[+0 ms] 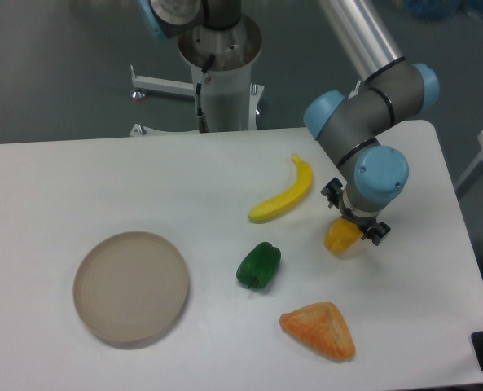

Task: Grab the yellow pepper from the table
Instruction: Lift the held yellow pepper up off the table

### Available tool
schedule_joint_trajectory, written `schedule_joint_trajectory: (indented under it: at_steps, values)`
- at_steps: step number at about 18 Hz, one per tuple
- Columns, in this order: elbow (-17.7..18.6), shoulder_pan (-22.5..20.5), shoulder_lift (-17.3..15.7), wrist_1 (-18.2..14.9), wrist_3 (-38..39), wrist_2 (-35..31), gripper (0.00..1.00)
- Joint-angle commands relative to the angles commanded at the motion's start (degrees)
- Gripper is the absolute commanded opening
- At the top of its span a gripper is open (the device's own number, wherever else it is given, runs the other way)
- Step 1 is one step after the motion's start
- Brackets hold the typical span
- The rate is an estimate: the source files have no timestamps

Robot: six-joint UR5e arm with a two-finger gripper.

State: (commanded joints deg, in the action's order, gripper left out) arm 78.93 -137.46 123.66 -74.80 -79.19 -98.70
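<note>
The yellow pepper (337,238) lies on the white table (103,179), right of centre, and only its lower left part shows. My gripper (353,220) hangs straight over it, pointing down, and the blue wrist cap hides the fingers. Black parts of the gripper stick out on both sides of the pepper. Whether the fingers touch the pepper is hidden from this camera.
A yellow banana (284,195) lies just left of the gripper. A green pepper (259,265) sits in the middle, and an orange triangular piece (319,330) lies near the front edge. A round beige plate (130,287) is at the front left. The table's right edge is close by.
</note>
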Motion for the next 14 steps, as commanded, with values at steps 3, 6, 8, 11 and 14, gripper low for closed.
schedule_joint_trajectory:
  at_steps: [3, 6, 8, 11, 14]
  values:
    - [0.00, -0.09, 0.09, 0.00, 0.00, 0.17, 0.72]
    - [-0.09, -0.17, 0.00, 0.00, 0.00, 0.44, 0.56]
    - [-0.35, -0.26, 0.00, -0.09, 0.00, 0.70, 0.51]
    - [-1.05, -0.35, -0.09, -0.26, -0.09, 1.14, 0.50]
    - [-2.28, -0.26, 0.09, -0.26, 0.17, 1.67, 0.47]
